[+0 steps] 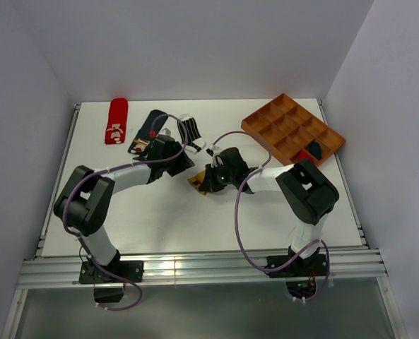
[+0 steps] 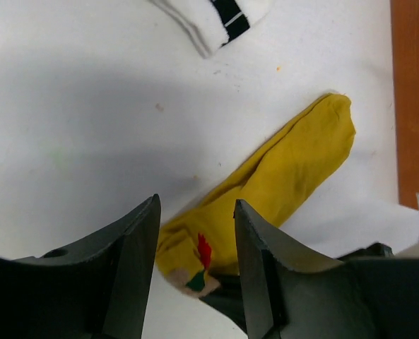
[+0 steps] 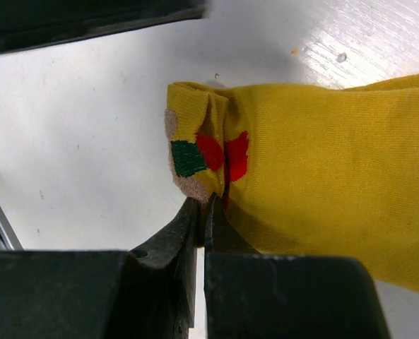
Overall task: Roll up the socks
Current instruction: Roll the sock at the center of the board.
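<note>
- Top view: the white table (image 1: 167, 226) carries everything. The red sock (image 1: 115, 121) lies flat near the far left corner. Just to its right lies the navy sock (image 1: 147, 131) with a patch, and then the striped sock (image 1: 191, 132).
- An orange tray (image 1: 292, 127) with many compartments stands at the far right corner. A red and dark blue bundle (image 1: 312, 150) lies in 1 compartment at its near right end; it is too small to tell more.
- Both arms meet near the middle of the table. There the mustard sock (image 1: 195, 183) shows only as a small yellow piece under the right gripper (image 1: 203, 180).
- Left wrist view: the left gripper (image 2: 195, 240) has its 2 jaws partly apart and holds nothing. The patterned end of the mustard sock (image 2: 294, 166) shows between them. The rest of the sock lies flat towards the tray (image 2: 414, 92). An end of the striped sock (image 2: 216, 18) is at the top.
- Right wrist view: the right gripper (image 3: 203, 212) is closed tight, pinching a fold of the mustard sock (image 3: 322, 183) beside its red and green marks.
</note>
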You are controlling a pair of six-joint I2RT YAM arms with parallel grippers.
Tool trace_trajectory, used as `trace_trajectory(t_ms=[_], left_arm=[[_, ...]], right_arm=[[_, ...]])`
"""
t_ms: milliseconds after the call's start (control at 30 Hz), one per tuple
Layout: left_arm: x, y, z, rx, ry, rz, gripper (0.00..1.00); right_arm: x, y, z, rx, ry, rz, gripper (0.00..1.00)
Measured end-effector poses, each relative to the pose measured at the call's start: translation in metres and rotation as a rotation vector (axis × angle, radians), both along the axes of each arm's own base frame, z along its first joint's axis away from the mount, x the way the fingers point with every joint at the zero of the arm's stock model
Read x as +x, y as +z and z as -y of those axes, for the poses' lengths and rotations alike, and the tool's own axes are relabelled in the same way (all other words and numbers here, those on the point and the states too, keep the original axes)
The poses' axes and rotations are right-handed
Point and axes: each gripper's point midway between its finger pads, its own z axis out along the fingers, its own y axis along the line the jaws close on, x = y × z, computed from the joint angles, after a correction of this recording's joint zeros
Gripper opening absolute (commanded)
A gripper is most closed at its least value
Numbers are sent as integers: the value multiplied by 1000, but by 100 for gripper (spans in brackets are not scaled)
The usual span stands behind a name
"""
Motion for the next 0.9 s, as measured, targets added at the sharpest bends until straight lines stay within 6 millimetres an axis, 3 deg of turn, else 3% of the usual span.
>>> trace_trajectory(t_ms=[133,300,567,700,800,833,900], left_arm=[[13,-10,14,28,-109,-11,49],[10,-34,26,60,-218,-73,48],[10,-35,46,90,-322,-55,45],[6,-37,56,106,-353,-55,40],[6,-40,60,127,-358,-55,23],[7,-41,60,137,-355,-54,6],[8,-45,60,152,-340,-62,0]], right_arm=[[0,0,0,-5,18,15,0],[0,0,0,-8,31,26,0],[0,0,0,-10,44,37,0],[-1,0,0,-10,47,38,0],[-1,0,0,-10,47,38,0],[-1,0,0,-10,47,38,0],[-1,0,0,-10,47,37,0]])
